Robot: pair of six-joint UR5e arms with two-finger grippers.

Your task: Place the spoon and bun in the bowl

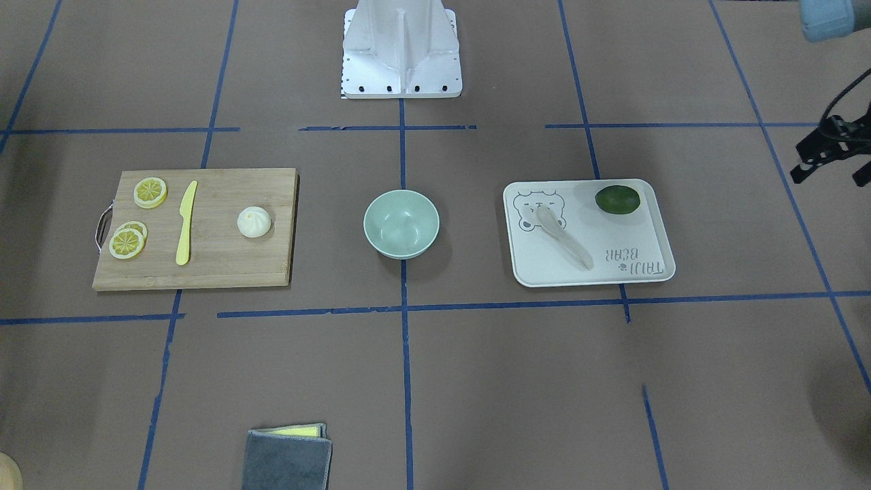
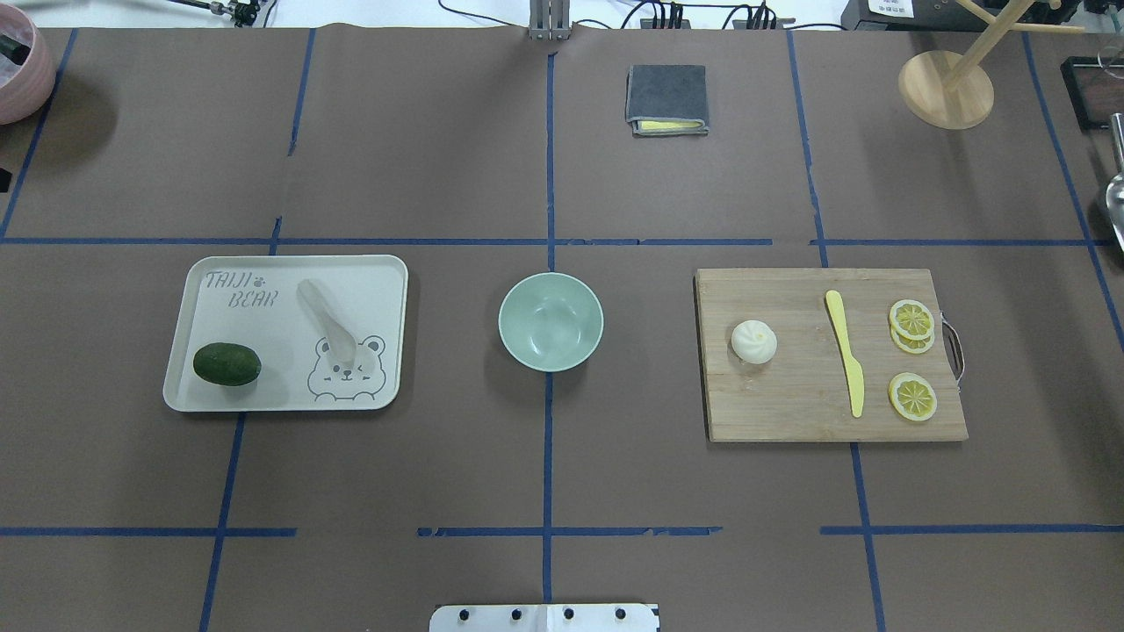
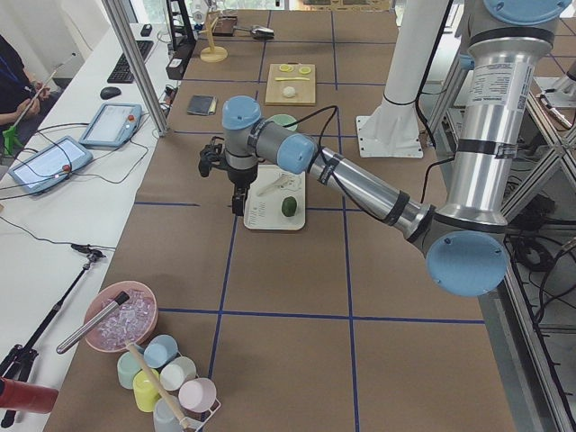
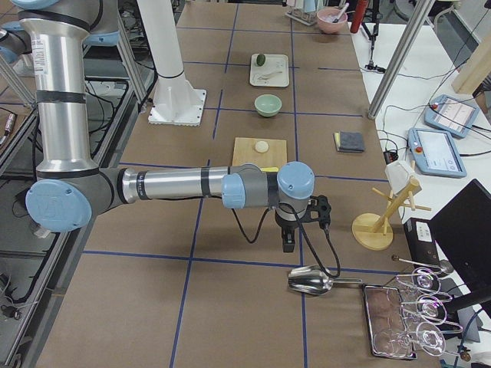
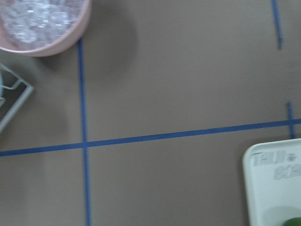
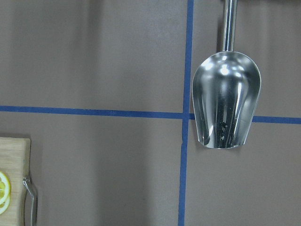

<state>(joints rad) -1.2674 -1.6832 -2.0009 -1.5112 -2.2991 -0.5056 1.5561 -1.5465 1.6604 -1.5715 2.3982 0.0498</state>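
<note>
The pale translucent spoon lies on the white bear tray, also in the front view. The white pleated bun sits on the wooden cutting board, also in the front view. The mint-green bowl stands empty between them. My left gripper hangs above the table left of the tray, partly showing at the front view's right edge; it is open. My right gripper hangs beyond the board, near a metal scoop; I cannot tell its state.
A dark green avocado lies on the tray. A yellow knife and lemon slices lie on the board. A folded grey cloth, a wooden stand, a metal scoop and a pink bowl sit around the edges.
</note>
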